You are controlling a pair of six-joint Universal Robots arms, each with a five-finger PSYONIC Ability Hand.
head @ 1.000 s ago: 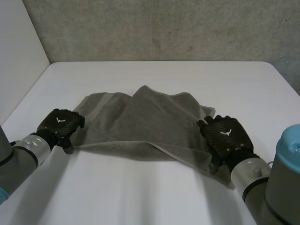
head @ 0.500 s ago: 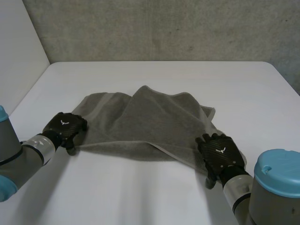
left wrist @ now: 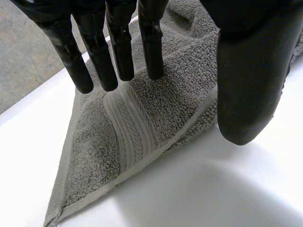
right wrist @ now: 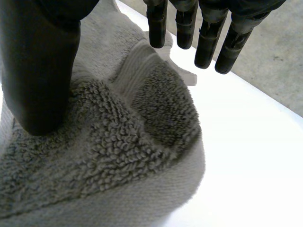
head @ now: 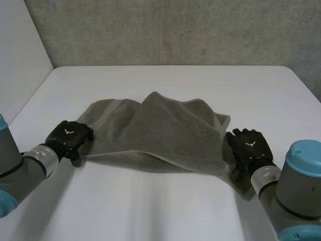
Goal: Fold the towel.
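1. Fabric of the grey towel [head: 160,130] is spread over the middle of the white table [head: 165,80]. It is partly doubled over, with one layer laid across another and a peak formed at the far side.
2. In the head view, the towel's near edge is stretched between the two hands, with one hand set at each near corner.
3. The left hand [head: 67,136] is placed on the towel's near left corner. In the left wrist view its fingers [left wrist: 118,52] are held straight, with their tips touching the woven band of the towel [left wrist: 137,123]. The thumb [left wrist: 248,85] is lowered just beside the hemmed edge. The corner tip lies flat on the table beyond the fingertips. Nothing is seen to be pinched, so the hand is read as open.
4. The right hand [head: 249,146] is set on the near right corner. In the right wrist view its thumb [right wrist: 40,71] is pressed into the bunched pile of the towel [right wrist: 118,156]. Its fingers [right wrist: 184,28] are kept straight and raised above the corner's edge. The hand is spread wide and nothing is gripped.
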